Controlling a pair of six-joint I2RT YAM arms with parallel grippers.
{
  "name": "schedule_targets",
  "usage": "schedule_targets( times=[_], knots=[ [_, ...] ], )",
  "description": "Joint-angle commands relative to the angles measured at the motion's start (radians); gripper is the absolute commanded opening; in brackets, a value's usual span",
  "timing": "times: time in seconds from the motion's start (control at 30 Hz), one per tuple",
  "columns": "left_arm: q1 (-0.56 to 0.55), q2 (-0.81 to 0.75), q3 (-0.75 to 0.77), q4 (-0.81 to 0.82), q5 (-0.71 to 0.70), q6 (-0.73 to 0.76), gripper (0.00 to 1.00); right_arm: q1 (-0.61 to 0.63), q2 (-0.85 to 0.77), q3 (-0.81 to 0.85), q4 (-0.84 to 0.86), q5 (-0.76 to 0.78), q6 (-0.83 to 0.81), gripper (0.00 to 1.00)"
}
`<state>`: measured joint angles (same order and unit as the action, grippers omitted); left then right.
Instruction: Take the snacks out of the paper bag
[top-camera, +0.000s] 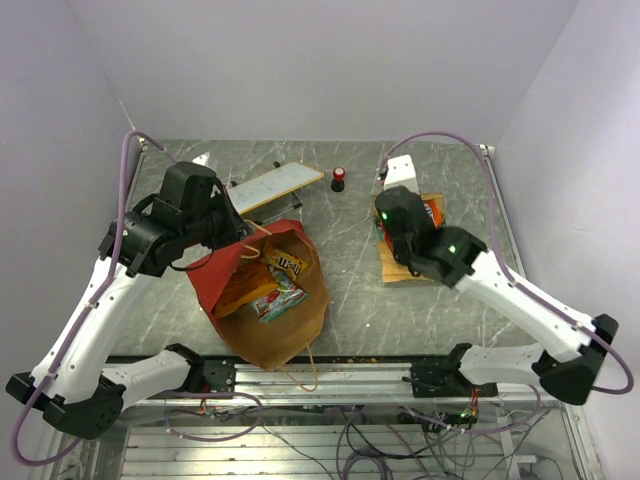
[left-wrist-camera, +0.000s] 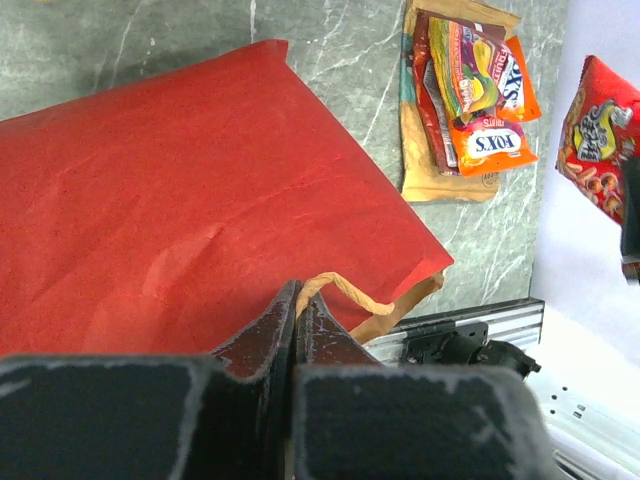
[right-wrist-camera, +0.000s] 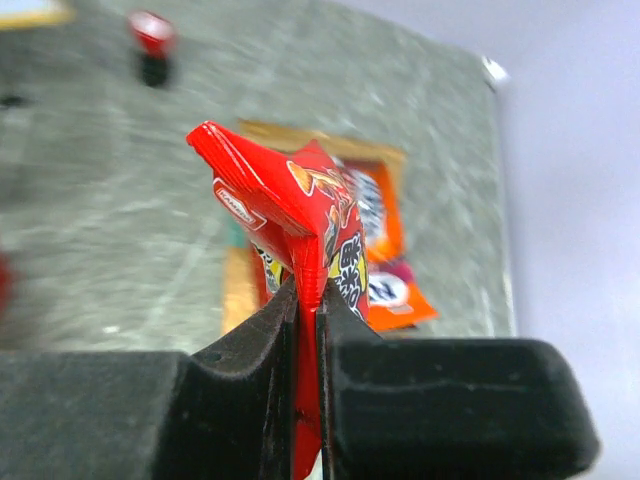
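**Partly unloaded bag, one red packet in the air**

Seen from above, the grey marbled counter (top-camera: 350, 250) carries everything. The paper bag (top-camera: 290, 335), red outside and brown inside, stands upright at about 7 o'clock from the counter's middle, with its mouth facing up to the camera. The left gripper (left-wrist-camera: 298, 295) sits at the bag's 11 o'clock rim. Its jaws are closed, and the tan twisted handle loops out right at their tips.

A flat white board (top-camera: 277, 185) lies at 11 o'clock, just beyond the bag. A brown sheet (left-wrist-camera: 440, 185) lies at 3 o'clock, well apart from the bag.

Three snacks lie inside the bag: a yellow packet (top-camera: 288, 264), an orange packet (top-camera: 245, 290) and a multicolour packet (top-camera: 282, 300). More are piled on the brown sheet, with an orange Fox's packet (left-wrist-camera: 490, 140) on top. The right gripper (right-wrist-camera: 308, 300) hangs over that sheet, its jaws pinched narrowly on the lower edge of a red packet (right-wrist-camera: 290, 195), which stands up from them.

A small red-and-black cylinder (top-camera: 339, 178) stands at 12 o'clock, near the board's right end.
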<state>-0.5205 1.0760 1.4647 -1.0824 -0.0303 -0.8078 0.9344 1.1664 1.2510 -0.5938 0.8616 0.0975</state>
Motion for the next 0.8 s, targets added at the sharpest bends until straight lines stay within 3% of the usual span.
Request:
schedule_targets(
  times=[0.0,0.33,0.77],
  knots=[
    [0.007,0.010,0.033,-0.004,-0.010,0.019,0.07,-0.173,0.065,0.017,-0.168,0.090,0.136,0.00],
    [0.008,0.035,0.042,0.000,0.003,0.029,0.07,-0.335,0.209,-0.074,-0.091,0.077,0.030,0.00],
    [0.008,0.059,0.063,-0.007,0.016,0.045,0.07,-0.371,0.338,-0.202,0.034,-0.064,0.077,0.00]
  ],
)
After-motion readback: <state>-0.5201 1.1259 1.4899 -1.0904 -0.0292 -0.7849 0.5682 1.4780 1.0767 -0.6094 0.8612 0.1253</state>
